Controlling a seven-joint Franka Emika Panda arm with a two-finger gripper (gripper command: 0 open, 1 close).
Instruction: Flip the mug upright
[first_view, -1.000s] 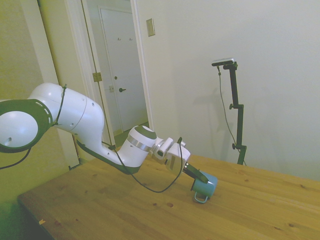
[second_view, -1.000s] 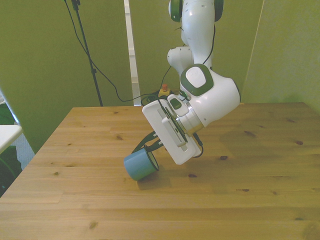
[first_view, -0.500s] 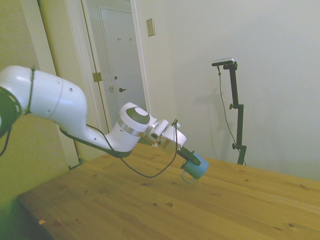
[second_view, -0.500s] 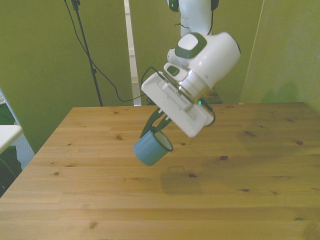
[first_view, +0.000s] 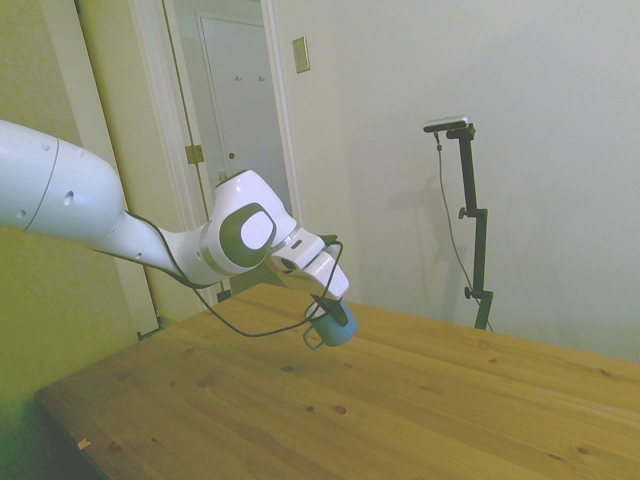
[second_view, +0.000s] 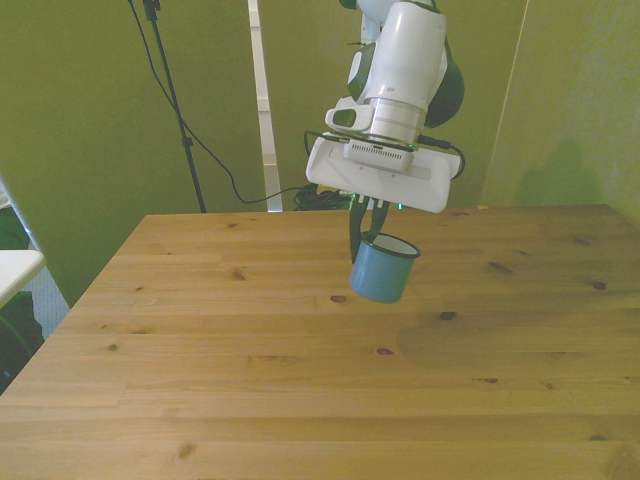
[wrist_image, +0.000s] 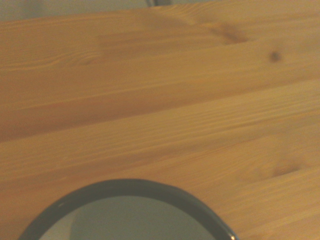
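Observation:
The teal-blue mug hangs in the air above the wooden table, mouth up and slightly tilted. My gripper is shut on the mug's rim from above. In the side view the mug sits under the gripper, with its thin loop handle pointing toward the side view's left. The wrist view shows the dark rim and pale inside of the mug over the table boards.
The table's shadow patch lies under the arm toward the front view's right. A door and doorframe stand behind the arm in the side view. Black cables hang behind the table's far edge.
The arm lifted the mug off the table and swung it toward the front view's right, turning it from lying tilted on its side to hanging nearly mouth up.

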